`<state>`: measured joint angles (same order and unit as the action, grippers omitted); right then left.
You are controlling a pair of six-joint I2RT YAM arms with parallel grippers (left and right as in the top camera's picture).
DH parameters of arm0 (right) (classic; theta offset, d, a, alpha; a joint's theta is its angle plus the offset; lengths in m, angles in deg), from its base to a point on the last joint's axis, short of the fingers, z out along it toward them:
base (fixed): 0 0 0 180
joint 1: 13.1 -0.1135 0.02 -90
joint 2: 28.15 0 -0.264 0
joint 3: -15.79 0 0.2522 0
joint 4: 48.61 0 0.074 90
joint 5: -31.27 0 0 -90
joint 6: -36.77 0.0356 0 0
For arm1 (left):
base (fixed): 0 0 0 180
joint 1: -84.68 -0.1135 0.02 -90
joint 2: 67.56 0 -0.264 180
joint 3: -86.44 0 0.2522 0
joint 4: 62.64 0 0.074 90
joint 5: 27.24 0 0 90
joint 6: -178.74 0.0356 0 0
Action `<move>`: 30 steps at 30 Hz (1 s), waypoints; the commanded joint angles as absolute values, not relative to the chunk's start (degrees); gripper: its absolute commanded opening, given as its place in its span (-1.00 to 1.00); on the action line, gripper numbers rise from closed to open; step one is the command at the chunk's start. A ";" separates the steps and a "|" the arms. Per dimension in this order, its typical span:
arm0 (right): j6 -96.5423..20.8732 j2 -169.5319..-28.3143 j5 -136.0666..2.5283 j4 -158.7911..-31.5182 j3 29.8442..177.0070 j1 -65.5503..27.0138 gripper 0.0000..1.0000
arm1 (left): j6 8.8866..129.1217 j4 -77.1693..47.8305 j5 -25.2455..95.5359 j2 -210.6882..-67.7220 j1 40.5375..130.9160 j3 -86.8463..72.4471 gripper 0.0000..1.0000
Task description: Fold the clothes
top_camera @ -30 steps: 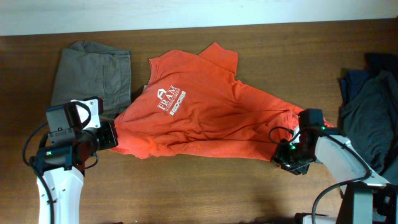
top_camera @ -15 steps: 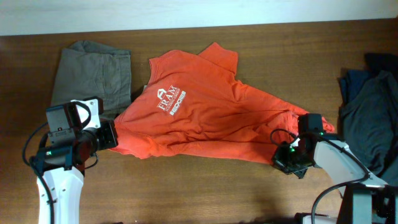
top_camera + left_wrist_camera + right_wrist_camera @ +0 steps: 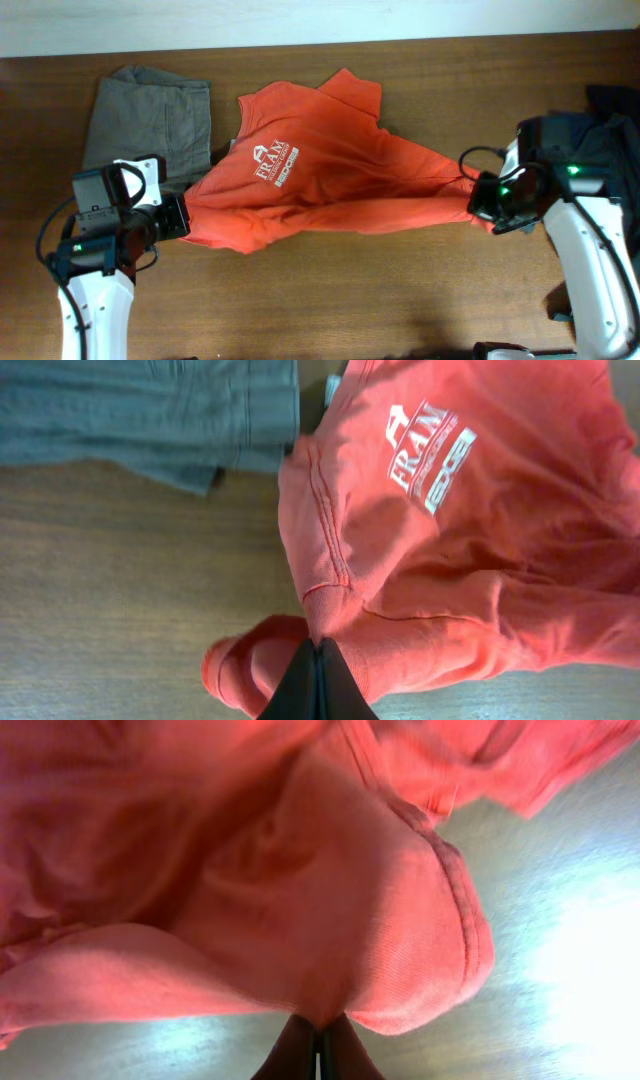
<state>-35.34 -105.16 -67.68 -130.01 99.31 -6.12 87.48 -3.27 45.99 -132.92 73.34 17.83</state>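
Observation:
The orange-red T-shirt (image 3: 320,180) with white chest lettering lies stretched across the middle of the table. My left gripper (image 3: 178,215) is shut on its left hem; the left wrist view shows the fabric (image 3: 420,540) pinched between the jaws (image 3: 318,652). My right gripper (image 3: 478,197) is shut on the shirt's right end and holds it lifted off the table, the cloth pulled taut. In the right wrist view the fabric (image 3: 300,890) hangs bunched above the closed jaws (image 3: 318,1030).
A folded grey-brown garment (image 3: 148,120) lies at the back left, touching the shirt's left edge; it also shows in the left wrist view (image 3: 140,415). A pile of dark blue-grey clothes (image 3: 600,150) sits at the right edge behind my right arm.
My right gripper has risen and moved right and back with the shirt's end, pulling the shirt taut. The left arm has stayed still.

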 commanded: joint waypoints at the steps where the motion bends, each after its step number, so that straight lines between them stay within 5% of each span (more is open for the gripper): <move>1: -36.92 -104.92 -65.56 -130.57 100.70 -5.95 -0.92 | 88.34 -4.21 44.50 -129.62 73.15 14.68 -0.99; 15: -41.03 -105.32 -65.56 -141.17 99.81 -5.97 -0.92 | 88.34 -1.63 46.27 -125.10 73.15 14.55 -0.99; 26: -42.38 -113.18 -73.73 -125.44 89.89 -6.08 -0.92 | 88.36 -3.25 46.05 -135.06 73.17 14.55 -0.99; 30: -45.46 -117.64 -73.71 -120.65 89.54 -6.03 -0.70 | 88.36 -5.17 46.23 -137.60 73.15 14.55 -0.99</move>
<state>-42.53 -115.48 -72.29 -122.71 89.75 -6.12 87.46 -4.08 45.68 -136.37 73.34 15.66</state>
